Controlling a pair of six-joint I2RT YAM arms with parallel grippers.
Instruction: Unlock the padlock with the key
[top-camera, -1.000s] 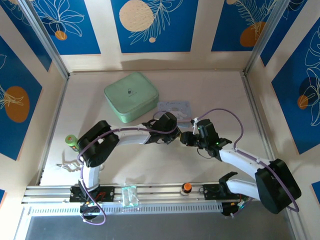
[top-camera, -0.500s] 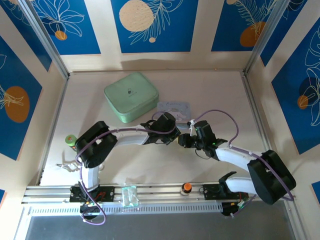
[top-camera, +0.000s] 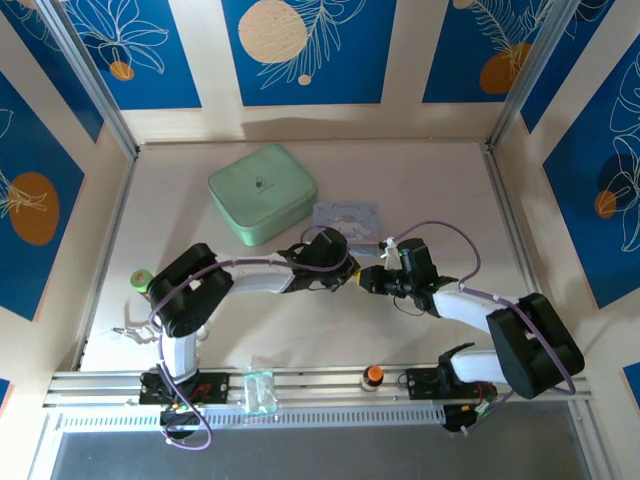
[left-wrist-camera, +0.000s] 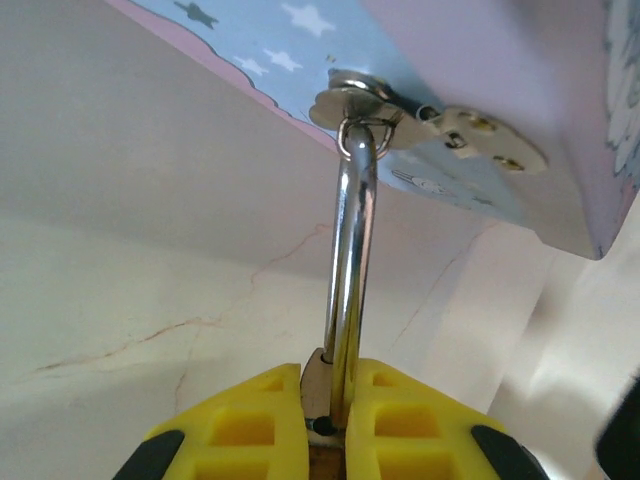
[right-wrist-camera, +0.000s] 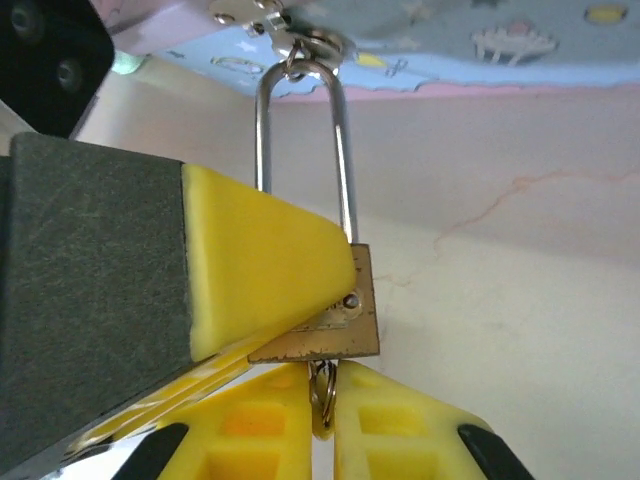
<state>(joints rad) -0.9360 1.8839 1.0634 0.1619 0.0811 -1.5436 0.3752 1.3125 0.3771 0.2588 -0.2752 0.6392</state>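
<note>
Tiny brass-gold padlock (right-wrist-camera: 352, 335) hooked on pale blue printed tin (right-wrist-camera: 480, 40)
left end effector (left-wrist-camera: 325, 390) clamps it, right end effector (right-wrist-camera: 322, 405) pinches thin silvery key (right-wrist-camera: 322, 385) underneath

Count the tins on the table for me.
2. The mint green tin sits far back, left of centre; the pale blue printed tin lies just right of it, the padlock on its clasp. The arms could hide another.

Padlock (right-wrist-camera: 362, 300) on hasp (right-wrist-camera: 300, 45) of tin (right-wrist-camera: 500, 40)
</note>
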